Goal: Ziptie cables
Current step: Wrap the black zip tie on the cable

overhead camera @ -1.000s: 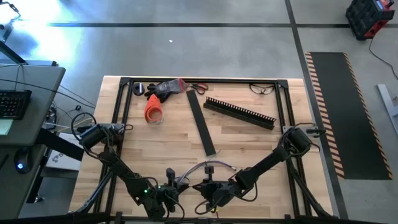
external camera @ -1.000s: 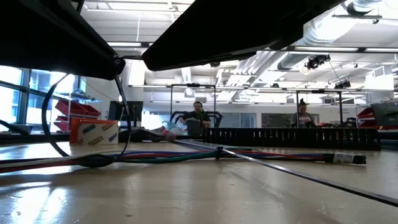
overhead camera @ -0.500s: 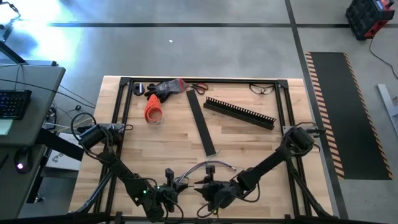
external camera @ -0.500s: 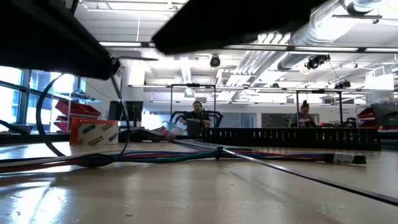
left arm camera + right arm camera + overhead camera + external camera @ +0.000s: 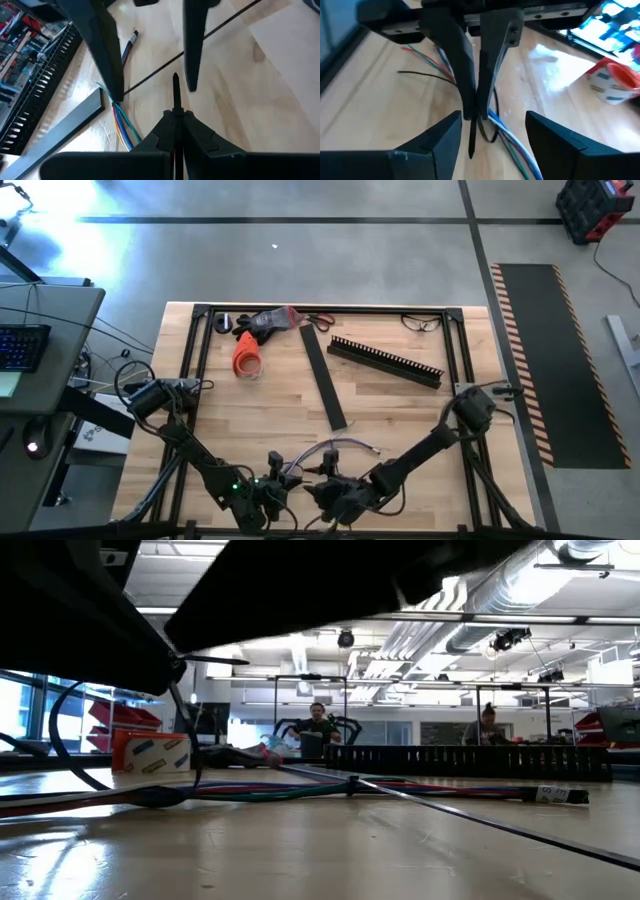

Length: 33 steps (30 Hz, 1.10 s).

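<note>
The cables are a bunch of coloured wires lying flat on the wooden table near its front edge, also seen in the low view and under both grippers. My left gripper hovers just left of them, shut on a thin black zip tie. My right gripper stands open right beside it. Its fingers are on either side of the zip tie's free tip and touch nothing. My left gripper pinches the black zip tie flat between its two fingers. The tie's free end sticks straight out past the fingertips. The fingers slant down from the table's left and lie along the tie. The tie's tip is lifted clear above the cables.
A flat black strip and a black slotted channel lie mid-table. An orange cup, scissors and glasses sit along the far edge. A thin black strand crosses the cables. People sit beyond the table.
My right gripper has opened and shifted a little toward the table's left and near edges, closer to my left gripper. The zip tie stays in the left gripper. The cables have not moved.
</note>
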Motion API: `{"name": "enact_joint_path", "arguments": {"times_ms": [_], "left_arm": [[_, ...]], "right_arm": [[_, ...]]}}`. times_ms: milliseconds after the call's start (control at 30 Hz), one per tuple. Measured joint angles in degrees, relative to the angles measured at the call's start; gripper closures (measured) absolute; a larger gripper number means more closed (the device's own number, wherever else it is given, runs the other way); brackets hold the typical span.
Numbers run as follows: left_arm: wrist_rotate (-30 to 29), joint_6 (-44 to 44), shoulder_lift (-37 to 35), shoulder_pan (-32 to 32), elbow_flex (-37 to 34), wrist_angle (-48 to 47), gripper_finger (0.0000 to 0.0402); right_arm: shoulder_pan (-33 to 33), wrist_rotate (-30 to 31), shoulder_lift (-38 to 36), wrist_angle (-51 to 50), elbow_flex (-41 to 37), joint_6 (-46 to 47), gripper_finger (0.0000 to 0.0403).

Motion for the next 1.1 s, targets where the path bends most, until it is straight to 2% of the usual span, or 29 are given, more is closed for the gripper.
{"name": "enact_joint_path", "arguments": {"times_ms": [233, 533, 700, 900, 1100], "left_arm": [[-0.1, 0.0, 0.0, 0.0, 0.0, 0.1, 0.0401], [-0.2, -0.1, 0.0, 0.0, 0.0, 0.1, 0.0401], [-0.5, -0.2, 0.0, 0.0, 0.0, 0.1, 0.0399], [-0.1, -0.2, 0.0, 0.0, 0.0, 0.1, 0.0369], [0.0, -0.1, -0.1, 0.2, 0.0, -0.1, 0.0320]], "right_arm": [[0.2, 1.6, 3.0, -4.5, 3.6, -1.0, 0.0242], [0.2, 1.7, 3.0, -6.3, 3.9, -1.0, 0.0330], [0.2, 0.7, 3.0, -5.8, 3.9, -0.6, 0.0394], [0.1, -0.1, 3.0, -5.4, 4.0, 5.9, 0.0401], [-1.4, -2.8, 3.0, -11.2, 8.1, 15.2, 0.0402]]}}
